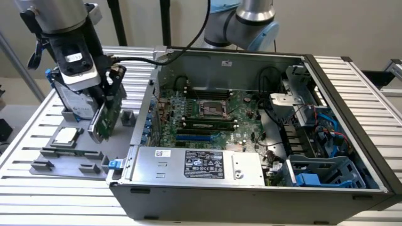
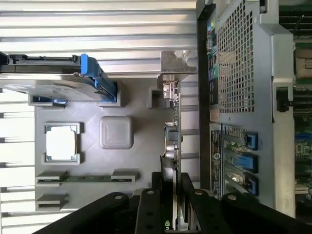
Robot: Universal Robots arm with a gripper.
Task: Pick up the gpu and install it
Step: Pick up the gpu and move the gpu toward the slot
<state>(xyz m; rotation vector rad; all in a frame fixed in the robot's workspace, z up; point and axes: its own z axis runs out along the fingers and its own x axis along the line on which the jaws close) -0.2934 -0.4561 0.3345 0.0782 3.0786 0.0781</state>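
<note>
The gpu (image 1: 108, 115) is a thin dark green card that hangs tilted just above the grey parts tray (image 1: 63, 167), to the exterior view's left of the open computer case (image 1: 251, 197). My gripper (image 1: 105, 92) comes down on it from above and is shut on its top edge. In the wrist view the gpu (image 2: 171, 141) shows edge-on, clamped between my black fingers (image 2: 151, 204), with its metal bracket end toward the slatted table. I cannot tell whether its lower edge still touches the tray.
On the tray stand a silver hard drive with a blue frame (image 1: 68, 106), a square CPU chip (image 1: 66, 136) and a memory stick (image 1: 69, 152). Inside the case lie the motherboard (image 1: 207, 117) and the power supply (image 1: 201, 165). The case wall (image 2: 243, 73) is close beside the card.
</note>
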